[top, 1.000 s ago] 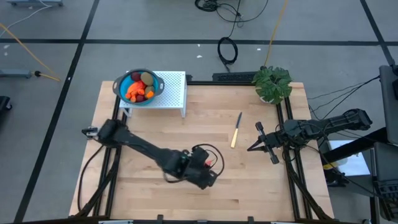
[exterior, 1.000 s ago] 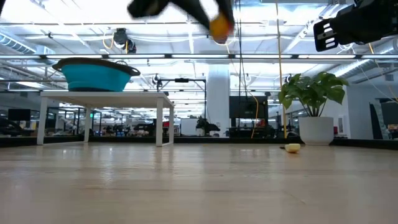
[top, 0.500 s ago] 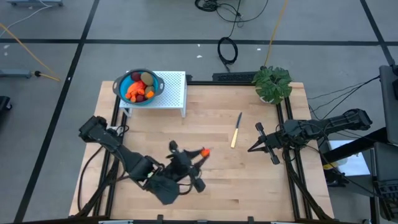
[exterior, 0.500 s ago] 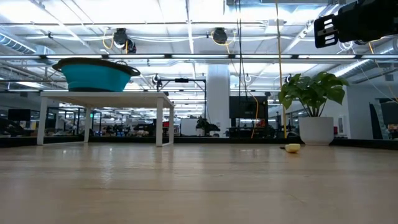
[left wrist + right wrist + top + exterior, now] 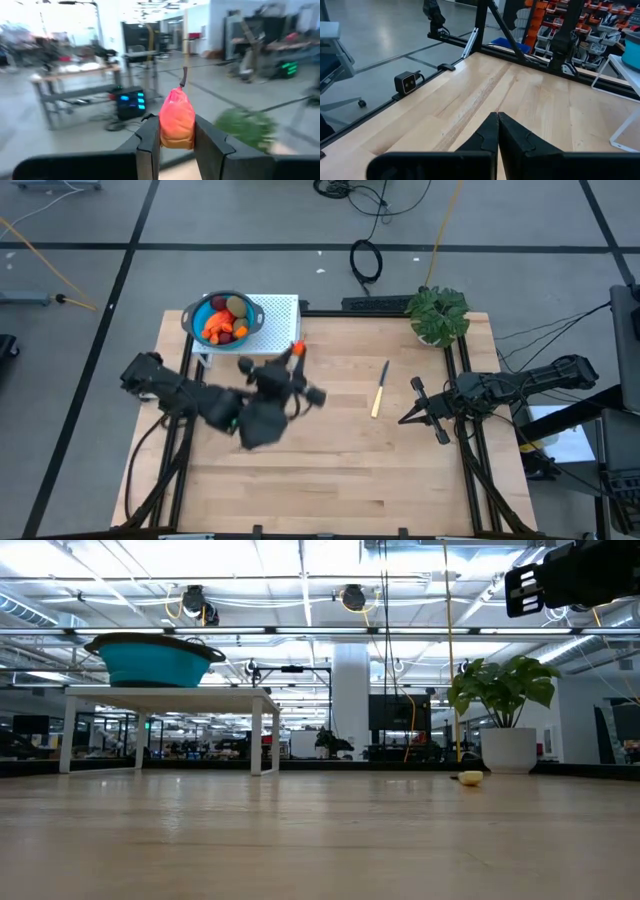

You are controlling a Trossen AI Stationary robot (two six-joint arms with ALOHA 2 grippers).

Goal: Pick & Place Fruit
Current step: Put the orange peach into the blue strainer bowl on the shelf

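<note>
My left gripper [image 5: 296, 352] is shut on a red-orange fruit piece [image 5: 176, 120] with a dark stem, high above the table beside the white stand's [image 5: 278, 325] right end. The low view does not show it. A blue bowl [image 5: 225, 320] sits on that stand [image 5: 170, 695] and holds more fruit: orange pieces, dark red balls and a brown-green oval. The bowl [image 5: 155, 658] shows side-on in the low view. My right gripper [image 5: 497, 122] is shut with nothing in it, hovering at the table's right side [image 5: 415, 415]. My left gripper pinches the red-orange fruit between its two fingers [image 5: 149, 142], one on each side of its body [image 5: 167, 135]. The fruit is lifted clear of the table, and its stem [image 5: 184, 77] points away from the wrist. In the high view the fruit [image 5: 297, 348] shows at the fingers' free ends.
A yellow-handled knife [image 5: 380, 388] lies on the table between the two arms, and its end [image 5: 470, 778] shows in the low view. A potted plant [image 5: 438, 313] stands at the far right corner. Bare wood spreads over the near half of the table [image 5: 330, 480].
My left gripper has carried the fruit from above the table's near middle up and toward the far edge, ending beside the white stand and bowl. It rose out of the low view. The arm swung back to the left as it went.
</note>
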